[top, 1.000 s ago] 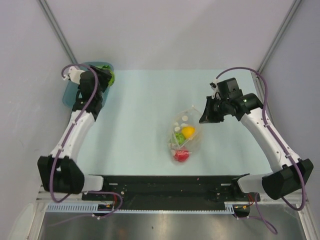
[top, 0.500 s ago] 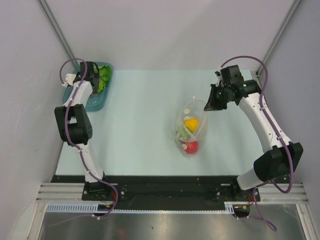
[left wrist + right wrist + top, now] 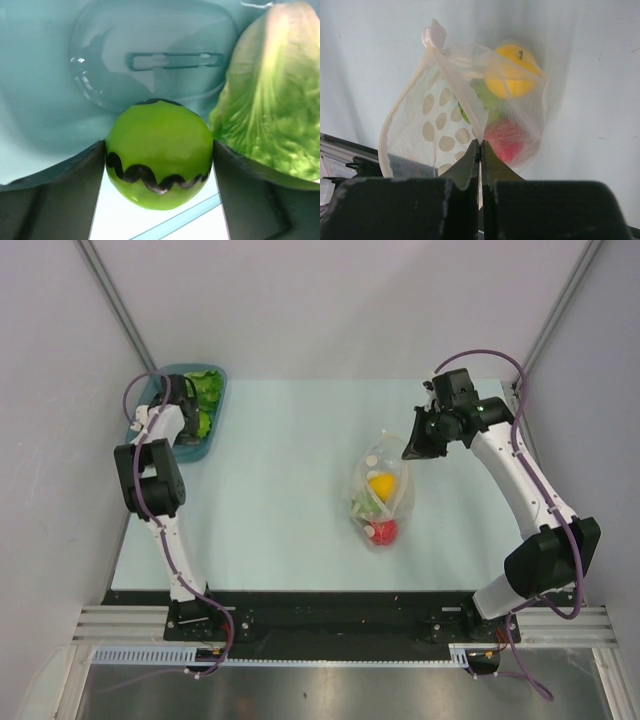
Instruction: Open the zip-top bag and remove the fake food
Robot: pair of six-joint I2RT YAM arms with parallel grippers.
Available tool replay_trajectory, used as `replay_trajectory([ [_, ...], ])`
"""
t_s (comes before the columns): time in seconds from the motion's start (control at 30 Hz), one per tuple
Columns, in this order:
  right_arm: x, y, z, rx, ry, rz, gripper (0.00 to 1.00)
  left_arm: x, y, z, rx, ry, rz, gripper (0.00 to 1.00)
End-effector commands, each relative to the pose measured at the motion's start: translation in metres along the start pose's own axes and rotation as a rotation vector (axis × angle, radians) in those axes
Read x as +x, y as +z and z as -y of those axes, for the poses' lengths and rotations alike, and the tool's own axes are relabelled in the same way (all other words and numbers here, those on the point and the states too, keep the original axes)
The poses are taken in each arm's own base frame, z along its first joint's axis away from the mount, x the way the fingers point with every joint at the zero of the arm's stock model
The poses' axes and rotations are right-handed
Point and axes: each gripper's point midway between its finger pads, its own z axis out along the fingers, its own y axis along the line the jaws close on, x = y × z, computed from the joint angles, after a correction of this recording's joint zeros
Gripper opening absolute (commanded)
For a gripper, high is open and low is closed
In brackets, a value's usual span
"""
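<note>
The zip-top bag (image 3: 380,502), clear with white dots, hangs in the middle right of the table. My right gripper (image 3: 408,452) is shut on its top edge. In the right wrist view the fingertips (image 3: 475,150) pinch the bag (image 3: 440,120) film. Its mouth gapes below a white zip slider (image 3: 434,36). Fake food is inside: a yellow fruit (image 3: 512,70), a red piece (image 3: 507,140) and a green piece (image 3: 485,97). At the far left my left gripper (image 3: 159,145) is opening around a green toy ball (image 3: 159,155) over the teal tray (image 3: 150,50). A lettuce leaf (image 3: 270,100) lies next to it.
The teal tray (image 3: 190,448) sits at the table's far left corner, with the lettuce leaf (image 3: 208,388) and my left gripper (image 3: 195,405) in it. Grey walls close in both sides and the back. The arms' black base rail runs along the near edge.
My right gripper has drawn the bag a little to the right and farther back. The left arm has reached down, and its gripper now sits over the tray.
</note>
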Motion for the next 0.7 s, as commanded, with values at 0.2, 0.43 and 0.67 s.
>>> replay_trajectory([
  [0.2, -0.001, -0.022, -0.014, -0.030, -0.067, 0.054, 0.00, 0.002, -0.051, 0.050, 0.211, 0.052, -0.109, 1.00],
  [0.43, 0.023, -0.042, -0.026, -0.085, -0.075, 0.041, 0.00, 0.022, -0.137, 0.043, 0.352, 0.294, -0.171, 0.99],
  [0.67, 0.048, -0.052, -0.036, -0.164, -0.078, 0.056, 0.00, 0.103, -0.268, 0.004, 0.637, 0.554, -0.373, 0.93],
])
